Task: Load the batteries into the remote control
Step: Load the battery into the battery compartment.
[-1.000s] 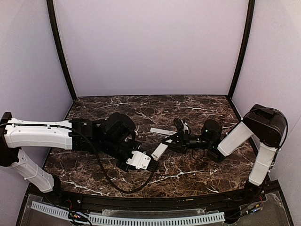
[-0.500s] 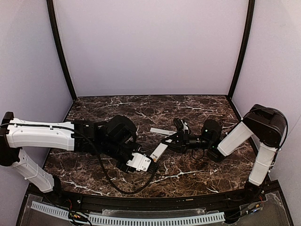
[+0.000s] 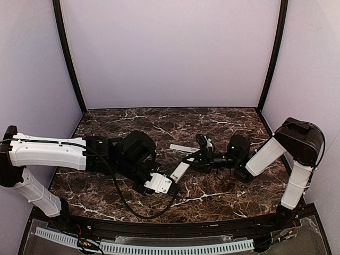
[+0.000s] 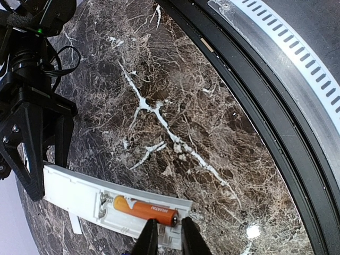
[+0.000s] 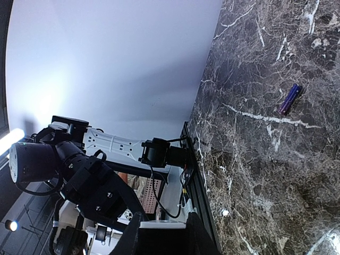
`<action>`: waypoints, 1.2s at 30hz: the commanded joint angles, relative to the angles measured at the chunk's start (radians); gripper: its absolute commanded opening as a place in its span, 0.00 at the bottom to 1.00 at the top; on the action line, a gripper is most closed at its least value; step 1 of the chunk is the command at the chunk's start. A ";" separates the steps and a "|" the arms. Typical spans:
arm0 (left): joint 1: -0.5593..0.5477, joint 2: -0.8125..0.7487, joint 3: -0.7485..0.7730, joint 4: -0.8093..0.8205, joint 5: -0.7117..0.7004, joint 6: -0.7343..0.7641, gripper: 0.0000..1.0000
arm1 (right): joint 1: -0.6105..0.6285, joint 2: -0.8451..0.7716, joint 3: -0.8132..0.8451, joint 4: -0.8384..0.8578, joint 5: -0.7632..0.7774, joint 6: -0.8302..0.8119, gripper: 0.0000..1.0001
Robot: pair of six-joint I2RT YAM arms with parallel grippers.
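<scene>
Left claw (image 4: pixel 166 236), narrowly spread, straddles the red-orange battery (image 4: pixel 143 210) end inside the remote control (image 4: pixel 79 194); right claw (image 4: pixel 48 170) pinches its far end. Purple battery (image 5: pixel 289 99) lies on the marble worktop (image 4: pixel 186 106), well apart from the right claw.

Both the left arm (image 3: pixel 48 151) and the right arm (image 3: pixel 265 154) have smooth white shells on the long links and chunky black housings at the joints. A black cable (image 3: pixel 127 207) loops loose from the left wrist, near a white bracket (image 3: pixel 157 182) dotted with holes. The left end effector (image 4: pixel 166 235) is slim and black. The right end effector (image 3: pixel 195 158) is angular and black with screw heads showing, and a green light (image 3: pixel 232 144) glows behind it.
</scene>
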State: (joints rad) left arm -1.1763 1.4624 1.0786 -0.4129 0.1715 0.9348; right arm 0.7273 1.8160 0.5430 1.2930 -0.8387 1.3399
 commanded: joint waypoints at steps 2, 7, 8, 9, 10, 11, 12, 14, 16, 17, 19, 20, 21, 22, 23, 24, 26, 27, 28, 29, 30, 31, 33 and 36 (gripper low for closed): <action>-0.003 0.002 0.015 -0.012 0.015 -0.007 0.18 | 0.018 0.001 0.014 0.156 -0.005 0.006 0.00; -0.003 -0.005 0.012 0.004 0.020 -0.018 0.18 | 0.018 0.003 0.014 0.158 -0.004 0.006 0.00; -0.003 -0.006 0.013 0.005 0.021 -0.017 0.18 | 0.018 0.003 0.014 0.158 -0.004 0.006 0.00; -0.004 -0.005 0.012 0.006 0.022 -0.017 0.18 | 0.018 0.002 0.015 0.157 -0.004 0.006 0.00; -0.004 -0.005 0.012 0.009 0.022 -0.017 0.18 | 0.018 0.003 0.014 0.157 -0.004 0.006 0.00; -0.003 -0.006 0.010 0.011 0.023 -0.020 0.18 | 0.018 0.003 0.014 0.157 -0.004 0.007 0.00; -0.003 -0.006 0.010 0.017 0.023 -0.022 0.18 | 0.018 0.004 0.014 0.157 -0.003 0.006 0.00; -0.004 -0.011 0.002 0.029 0.024 -0.027 0.18 | 0.017 0.004 0.014 0.155 -0.002 0.006 0.00; -0.003 -0.012 -0.004 0.036 0.024 -0.029 0.17 | 0.019 0.004 0.014 0.156 -0.003 0.007 0.00; -0.003 -0.011 -0.003 0.037 0.023 -0.030 0.17 | 0.019 0.003 0.013 0.155 -0.002 0.006 0.00; -0.003 -0.006 -0.002 0.036 0.021 -0.031 0.17 | 0.019 0.002 0.011 0.154 -0.001 0.005 0.00; -0.003 -0.005 -0.002 0.034 0.022 -0.031 0.17 | 0.020 0.003 0.011 0.155 0.000 0.005 0.00; -0.003 -0.005 -0.001 0.032 0.023 -0.032 0.18 | 0.020 0.002 0.010 0.156 0.000 0.006 0.00; -0.003 -0.006 -0.001 0.032 0.026 -0.032 0.19 | 0.020 0.002 0.009 0.157 0.001 0.005 0.00; -0.003 -0.008 0.000 0.028 0.026 -0.034 0.21 | 0.019 0.002 0.010 0.157 0.000 0.005 0.00; -0.003 -0.009 0.000 0.026 0.026 -0.033 0.22 | 0.018 0.003 0.010 0.157 0.001 0.004 0.00; -0.003 -0.013 -0.002 0.021 0.026 -0.034 0.24 | 0.020 0.004 0.009 0.158 0.001 0.005 0.00; -0.004 -0.016 -0.003 0.018 0.025 -0.036 0.25 | 0.020 0.004 0.010 0.158 0.000 0.004 0.00; -0.004 -0.019 -0.003 0.016 0.024 -0.038 0.25 | 0.020 0.006 0.009 0.159 0.001 0.005 0.00; -0.004 -0.020 -0.004 0.014 0.020 -0.041 0.25 | 0.019 0.006 0.010 0.160 0.001 0.006 0.00; -0.003 -0.024 -0.005 0.012 0.018 -0.043 0.27 | 0.019 0.006 0.011 0.160 0.001 0.005 0.00; -0.002 -0.027 -0.006 0.011 0.012 -0.049 0.27 | 0.019 0.005 0.009 0.161 0.001 0.004 0.00; 0.005 -0.034 -0.007 0.011 0.004 -0.065 0.28 | 0.020 0.005 0.009 0.160 0.001 0.005 0.00; 0.021 -0.046 -0.002 0.004 0.003 -0.093 0.33 | 0.020 0.005 0.007 0.159 0.004 0.004 0.00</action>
State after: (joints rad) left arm -1.1721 1.4616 1.0790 -0.3828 0.1776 0.8860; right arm 0.7345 1.8160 0.5430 1.2953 -0.8375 1.3430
